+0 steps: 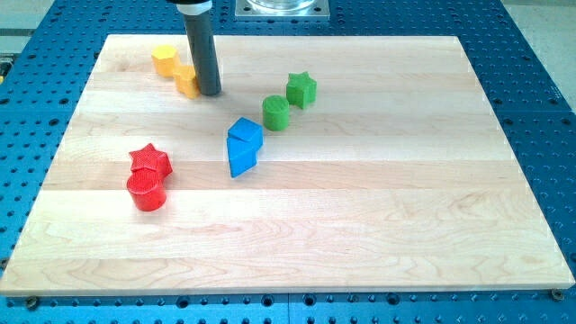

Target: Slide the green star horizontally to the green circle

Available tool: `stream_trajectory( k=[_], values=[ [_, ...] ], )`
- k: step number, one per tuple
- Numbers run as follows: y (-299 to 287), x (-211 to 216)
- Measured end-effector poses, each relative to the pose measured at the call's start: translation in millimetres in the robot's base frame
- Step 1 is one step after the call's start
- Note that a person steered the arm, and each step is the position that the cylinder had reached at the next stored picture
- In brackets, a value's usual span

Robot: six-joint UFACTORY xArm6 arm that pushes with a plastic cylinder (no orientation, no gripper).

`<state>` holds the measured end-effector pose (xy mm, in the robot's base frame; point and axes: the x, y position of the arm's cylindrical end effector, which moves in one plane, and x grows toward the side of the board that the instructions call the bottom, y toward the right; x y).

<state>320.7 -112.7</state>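
Observation:
The green star [302, 89] lies on the wooden board [360, 207] at the upper middle. The green circle [276, 112] sits just below and to the left of it, almost touching. My tip [209, 92] is at the upper left of the board, well to the left of both green blocks, and it touches the right side of a yellow block [186, 81].
A yellow hexagon [164, 59] lies at the view's upper left next to the other yellow block. Two blue blocks [244, 147] sit together at the middle. A red star [150, 161] and a red cylinder [147, 192] sit at the left.

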Motion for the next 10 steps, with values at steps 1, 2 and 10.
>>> stream_trajectory(
  k=[1, 2, 10],
  values=[
    [0.0, 0.0],
    [0.1, 15.1],
    [167.5, 67.0]
  ],
)
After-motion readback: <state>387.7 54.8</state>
